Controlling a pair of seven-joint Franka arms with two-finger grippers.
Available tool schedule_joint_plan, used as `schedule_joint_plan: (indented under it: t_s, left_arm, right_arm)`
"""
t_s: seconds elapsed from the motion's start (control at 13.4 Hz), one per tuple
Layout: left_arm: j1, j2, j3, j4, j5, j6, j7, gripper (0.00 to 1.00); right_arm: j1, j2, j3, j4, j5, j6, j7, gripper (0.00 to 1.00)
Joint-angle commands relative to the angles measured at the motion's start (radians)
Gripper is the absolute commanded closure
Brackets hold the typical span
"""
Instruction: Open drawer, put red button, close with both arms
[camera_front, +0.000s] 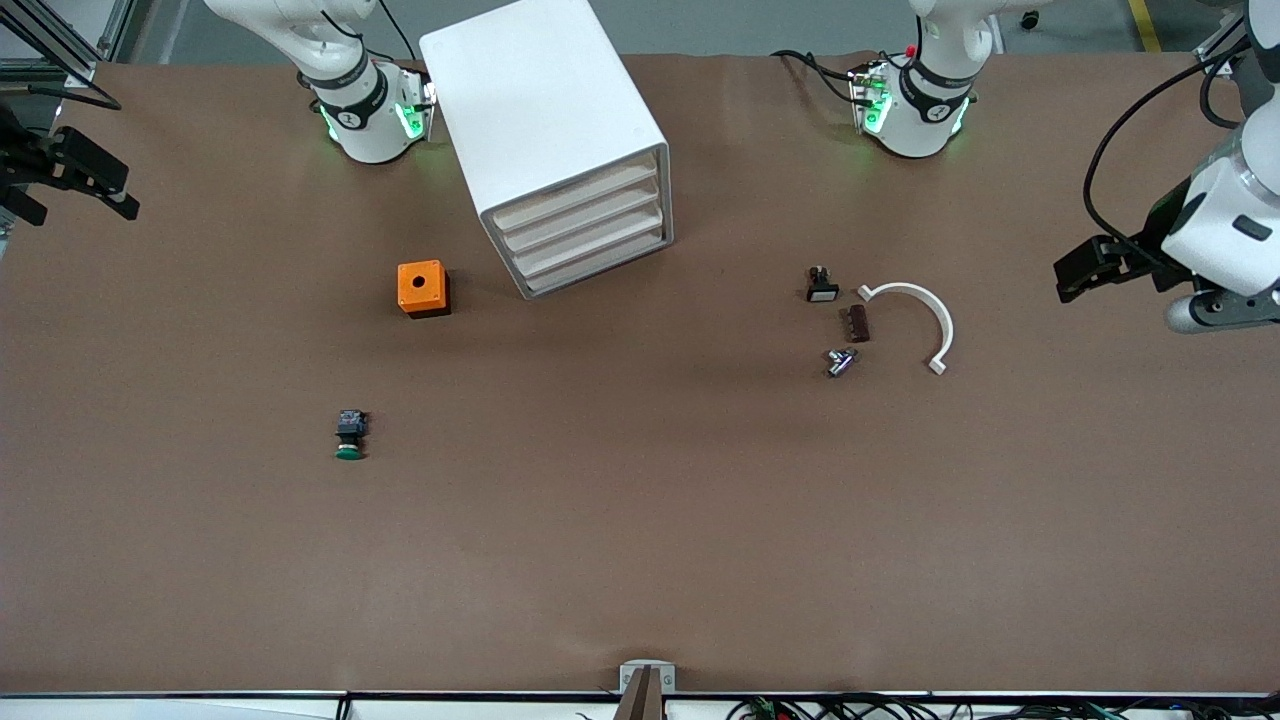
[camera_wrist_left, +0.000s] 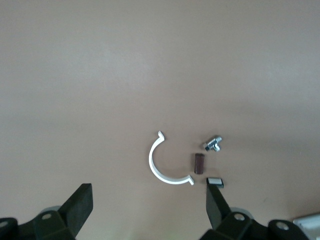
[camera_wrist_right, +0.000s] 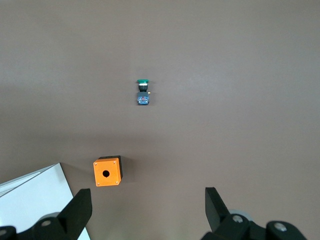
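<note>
No red button shows in any view. The white drawer cabinet (camera_front: 550, 140) stands between the two arm bases, and all its drawers (camera_front: 590, 235) are shut. It also shows in the right wrist view (camera_wrist_right: 30, 200). My left gripper (camera_front: 1072, 278) hangs open and empty over the left arm's end of the table; it also shows in the left wrist view (camera_wrist_left: 150, 195). My right gripper (camera_front: 120, 200) hangs open and empty over the right arm's end of the table; it also shows in the right wrist view (camera_wrist_right: 147, 197).
A green-capped button (camera_front: 350, 437) (camera_wrist_right: 143, 87) lies nearer the front camera than the orange box with a hole (camera_front: 422, 288) (camera_wrist_right: 107, 171). Toward the left arm's end lie a white arc clip (camera_front: 925, 320) (camera_wrist_left: 165, 165), a brown block (camera_front: 857, 323), a black switch (camera_front: 822, 288) and a metal piece (camera_front: 840, 361).
</note>
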Motion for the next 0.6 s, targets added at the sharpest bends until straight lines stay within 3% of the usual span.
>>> schedule_joint_plan:
  t_s: [0.0, 0.37, 0.52]
  left_arm:
    - [-0.054, -0.117, 0.094, -0.124, -0.063, 0.000, 0.036, 0.00]
    - [-0.086, -0.214, 0.111, -0.224, -0.064, 0.008, 0.034, 0.00]
    - [-0.086, -0.284, 0.111, -0.320, -0.063, 0.081, 0.036, 0.00]
  right_arm:
    - [-0.012, 0.004, 0.012, 0.018, -0.015, -0.006, -0.010, 0.00]
    - [-0.012, 0.004, 0.013, 0.018, -0.015, -0.005, -0.010, 0.00]
    - [-0.012, 0.004, 0.013, 0.018, -0.015, -0.006, -0.010, 0.00]
